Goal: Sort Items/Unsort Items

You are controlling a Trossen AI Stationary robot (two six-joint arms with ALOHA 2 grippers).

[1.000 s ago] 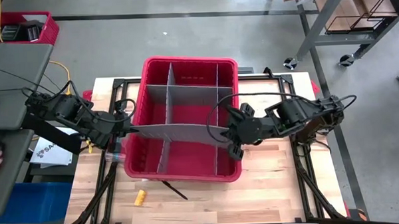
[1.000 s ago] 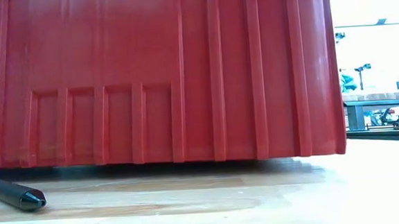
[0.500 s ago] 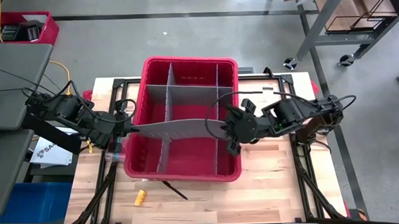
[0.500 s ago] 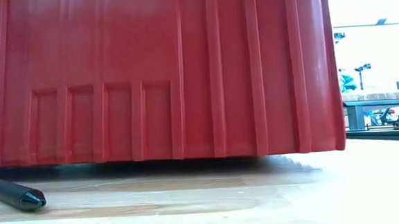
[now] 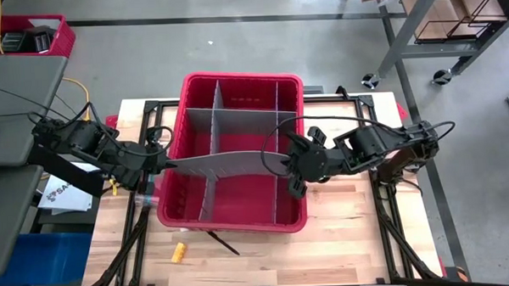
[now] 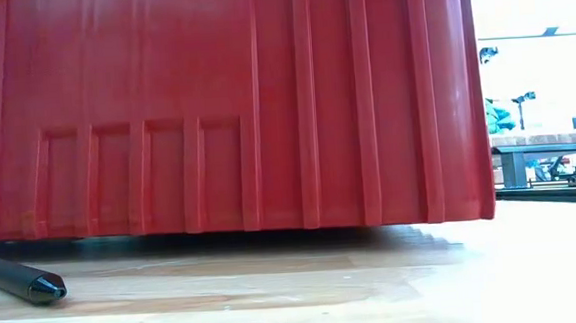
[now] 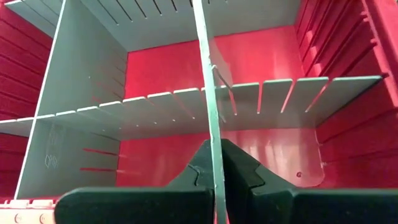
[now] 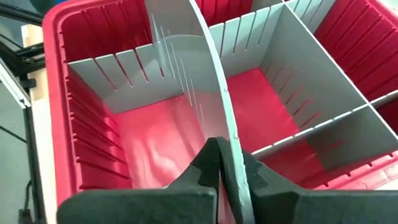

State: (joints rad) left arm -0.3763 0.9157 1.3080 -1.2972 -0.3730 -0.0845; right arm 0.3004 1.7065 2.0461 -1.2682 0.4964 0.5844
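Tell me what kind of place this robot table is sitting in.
Probably a workshop or warehouse-style lab: a bare concrete floor, a metal rack on casters holding cardboard boxes, and a wooden worktable carrying a red divided bin.

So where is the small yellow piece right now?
In the high view, the yellow piece lies on the wooden table outside the red bin, off its near left corner, left of a thin dark stick.
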